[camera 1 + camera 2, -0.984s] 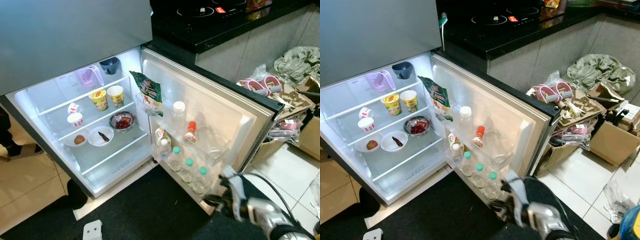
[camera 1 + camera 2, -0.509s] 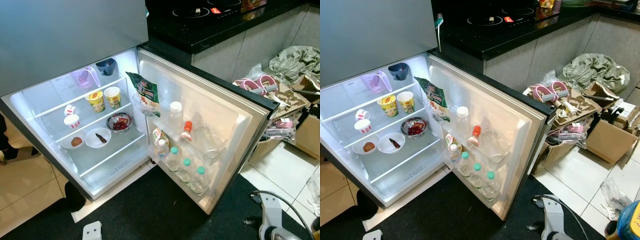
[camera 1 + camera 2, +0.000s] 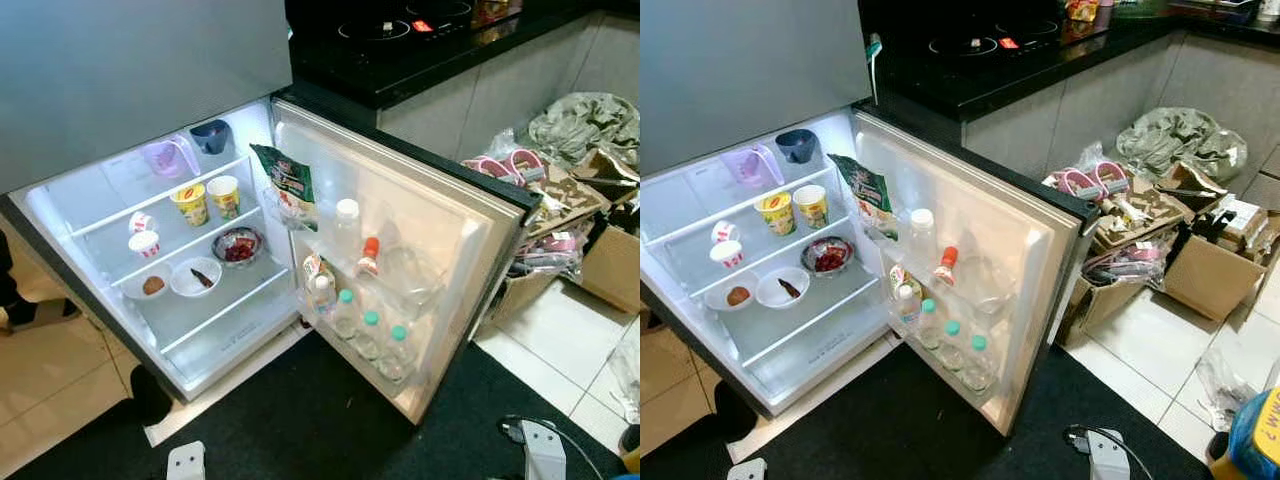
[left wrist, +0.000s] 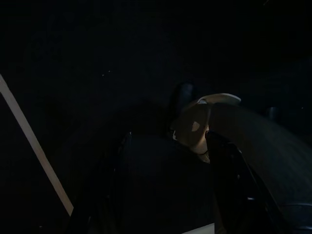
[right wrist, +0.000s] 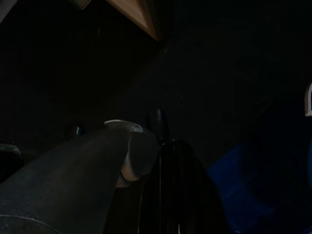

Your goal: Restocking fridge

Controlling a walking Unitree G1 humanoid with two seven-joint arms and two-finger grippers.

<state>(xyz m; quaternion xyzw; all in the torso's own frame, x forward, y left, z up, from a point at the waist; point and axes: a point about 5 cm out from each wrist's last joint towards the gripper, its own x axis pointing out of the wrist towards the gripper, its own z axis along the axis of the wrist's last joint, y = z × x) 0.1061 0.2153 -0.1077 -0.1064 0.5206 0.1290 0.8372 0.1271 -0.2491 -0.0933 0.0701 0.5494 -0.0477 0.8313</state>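
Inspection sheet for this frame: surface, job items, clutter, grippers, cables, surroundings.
Surface: black mat before the fridge, pale tiles beside it.
Job's things: fridge lit, its door swung wide; two noodle cups, bowls and small tubs on the shelves; snack bag, white-capped bottle and three green-capped bottles in the door racks.
Clutter: cardboard boxes, bags and pink items heaped on the robot's right.
Grippers: left gripper and right gripper hang in dark shade.
Cables: a thin one by the right arm.
Surroundings: black hob counter behind the door.
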